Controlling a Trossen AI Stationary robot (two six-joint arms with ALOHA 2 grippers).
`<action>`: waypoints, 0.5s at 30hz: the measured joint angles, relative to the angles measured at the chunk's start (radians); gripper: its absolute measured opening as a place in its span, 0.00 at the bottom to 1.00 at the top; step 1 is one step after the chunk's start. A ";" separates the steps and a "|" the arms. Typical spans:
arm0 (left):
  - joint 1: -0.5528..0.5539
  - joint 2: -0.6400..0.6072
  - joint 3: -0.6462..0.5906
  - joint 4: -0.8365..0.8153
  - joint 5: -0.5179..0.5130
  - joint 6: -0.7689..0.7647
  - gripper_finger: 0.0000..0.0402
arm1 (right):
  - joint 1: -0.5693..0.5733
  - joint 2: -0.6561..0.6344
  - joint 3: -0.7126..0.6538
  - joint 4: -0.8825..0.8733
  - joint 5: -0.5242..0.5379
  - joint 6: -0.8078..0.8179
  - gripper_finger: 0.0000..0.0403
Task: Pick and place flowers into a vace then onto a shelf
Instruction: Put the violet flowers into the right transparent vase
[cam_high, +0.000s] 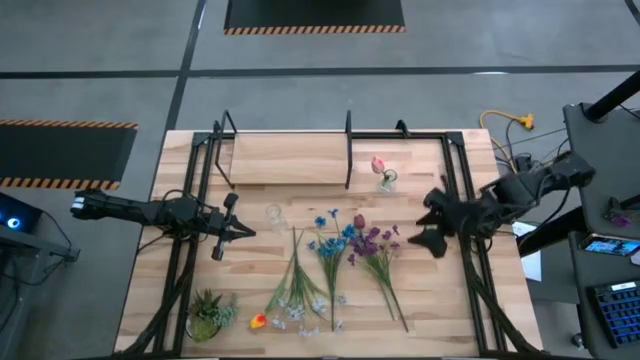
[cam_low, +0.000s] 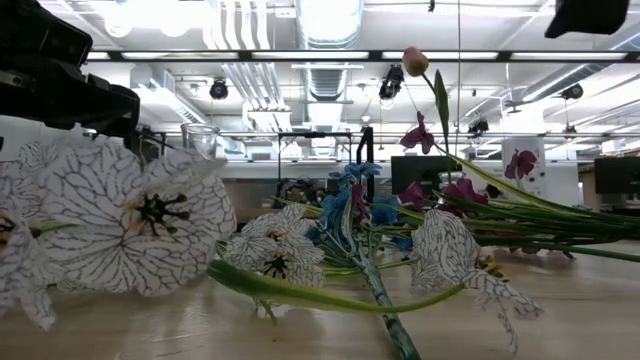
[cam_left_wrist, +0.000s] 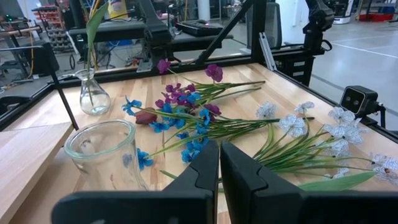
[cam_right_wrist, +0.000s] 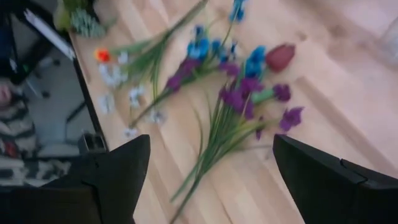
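While the left gripper (cam_high: 243, 232) waits with fingers pressed together, the right gripper (cam_high: 425, 225) hangs spread-fingered near the flowers (cam_high: 372, 244), seemingly lining up a pick.

flowers (cam_high: 335, 255) crowding mid-table, shelf (cam_high: 290, 160) behind
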 joint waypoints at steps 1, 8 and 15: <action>0.000 0.000 0.000 0.000 0.000 0.000 0.00 | 0.022 0.020 0.000 0.001 0.006 0.009 0.82; 0.000 0.000 0.000 0.000 0.000 0.000 0.00 | 0.117 0.172 0.008 0.003 0.050 0.086 0.82; 0.000 0.000 0.000 0.001 0.000 0.000 0.00 | 0.160 0.319 0.008 0.009 0.050 0.176 0.82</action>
